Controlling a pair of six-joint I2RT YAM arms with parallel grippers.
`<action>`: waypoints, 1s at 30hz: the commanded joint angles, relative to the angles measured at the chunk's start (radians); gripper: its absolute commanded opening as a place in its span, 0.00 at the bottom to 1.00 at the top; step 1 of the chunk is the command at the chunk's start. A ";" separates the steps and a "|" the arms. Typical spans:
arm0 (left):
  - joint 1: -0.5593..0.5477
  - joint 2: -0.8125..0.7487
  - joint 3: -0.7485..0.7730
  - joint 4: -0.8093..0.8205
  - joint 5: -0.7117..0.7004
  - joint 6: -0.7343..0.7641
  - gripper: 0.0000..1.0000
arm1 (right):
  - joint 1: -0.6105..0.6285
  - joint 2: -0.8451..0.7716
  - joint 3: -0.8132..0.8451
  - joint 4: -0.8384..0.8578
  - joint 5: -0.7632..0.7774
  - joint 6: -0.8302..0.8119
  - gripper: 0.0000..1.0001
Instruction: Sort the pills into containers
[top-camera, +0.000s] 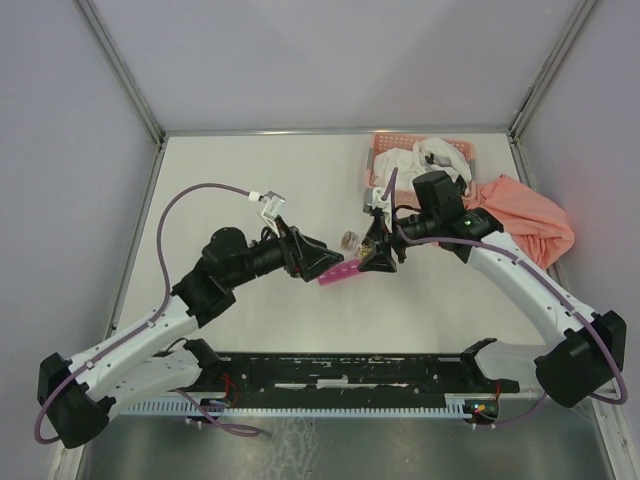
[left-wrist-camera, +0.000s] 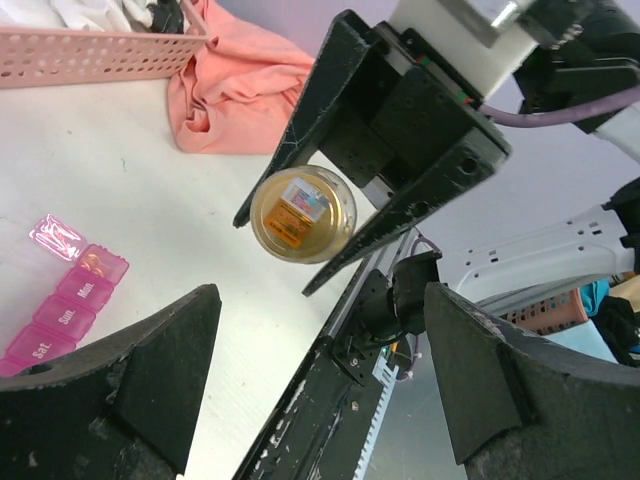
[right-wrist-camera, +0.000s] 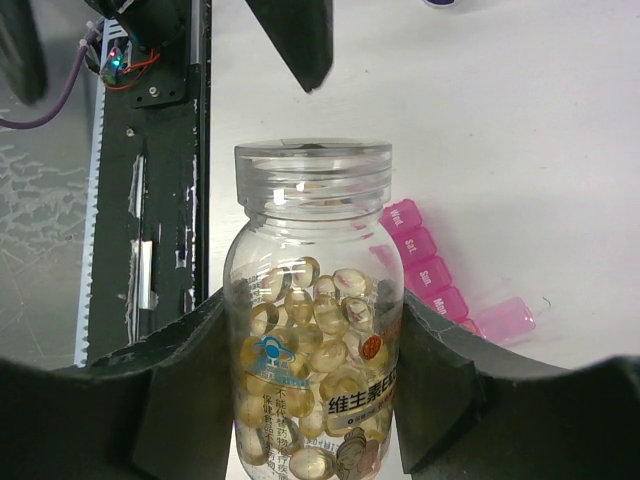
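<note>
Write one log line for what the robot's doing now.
right claw: holds bottle | left claw: open, empty | organizer: one lid open

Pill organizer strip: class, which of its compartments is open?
The end compartment beside the one marked Mon.; its lid is flipped out sideways, while the other visible lids lie shut.

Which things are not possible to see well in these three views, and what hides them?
Left wrist: a finger of the left gripper and the frame edge cut off the pill organizer; compartment count unknown.
Right wrist: the bottle in the right gripper hides part of the organizer; the lower edge cuts off its base.
Top external: the grippers cover part of the organizer.
Compartments' contents: cannot tell.
</note>
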 joint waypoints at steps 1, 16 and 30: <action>-0.001 -0.093 -0.037 0.059 -0.055 0.051 0.89 | 0.000 -0.044 0.029 0.024 -0.029 -0.058 0.10; -0.004 0.094 0.038 0.170 -0.119 -0.150 0.77 | 0.002 -0.109 -0.049 0.069 0.110 -0.203 0.10; -0.012 0.147 0.072 0.208 -0.113 -0.163 0.75 | 0.008 -0.092 -0.045 0.060 0.110 -0.204 0.10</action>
